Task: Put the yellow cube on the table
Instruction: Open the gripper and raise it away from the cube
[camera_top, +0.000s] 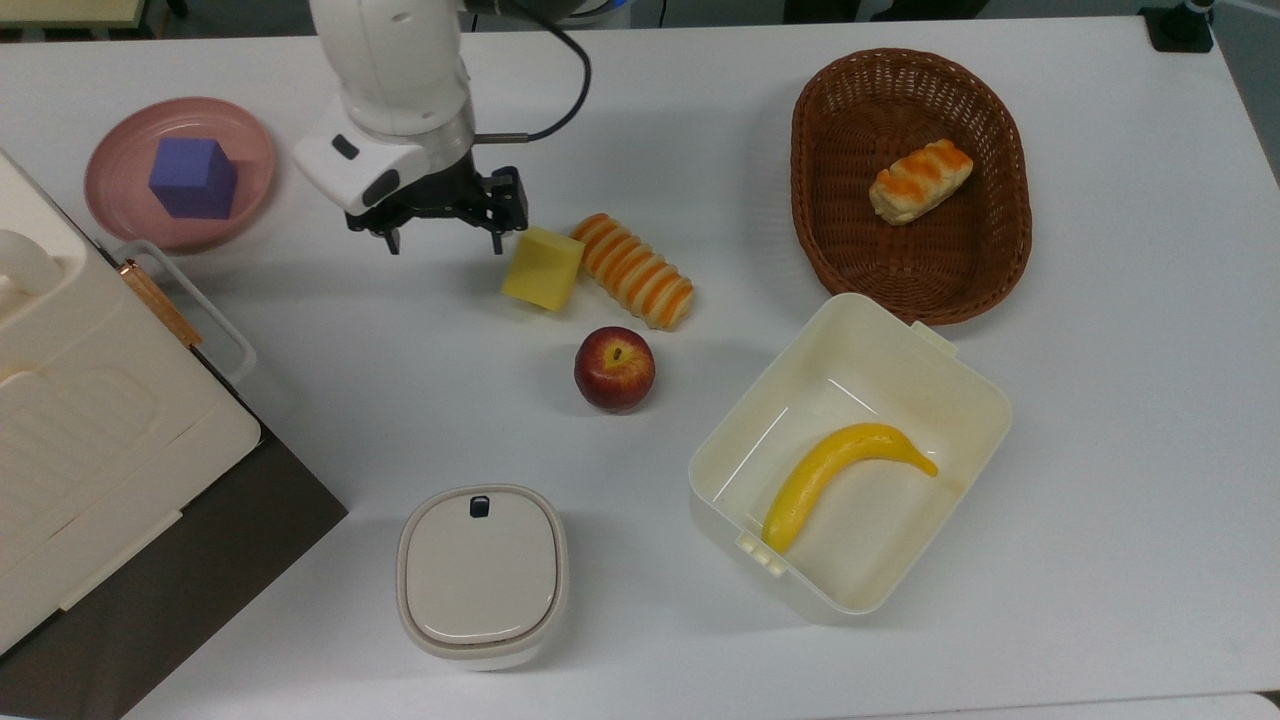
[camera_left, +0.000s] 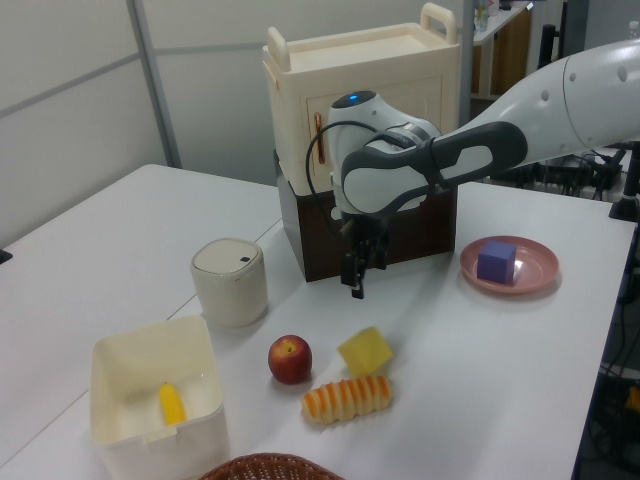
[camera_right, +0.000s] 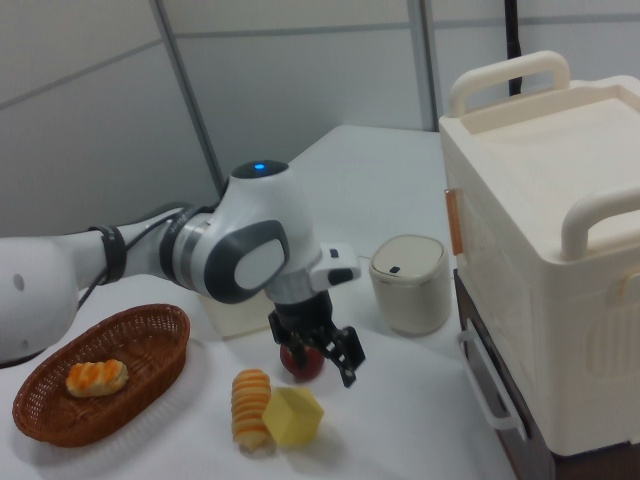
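Note:
The yellow cube is tumbling free on the white table, turned at an angle, its right side by a striped bread roll. In the left view the cube is tipped to the right of the apple and just behind the roll, and in the right view the cube is just below the gripper. My gripper hangs open above the table, just to the top view's left of the cube, with nothing between its fingers. It also appears above and behind the cube as the gripper and the gripper.
A pink plate with a purple cube sits at the top view's far left. A red apple lies below the roll. A wicker basket, an open box with a banana, a lidded canister and a cream cabinet stand around.

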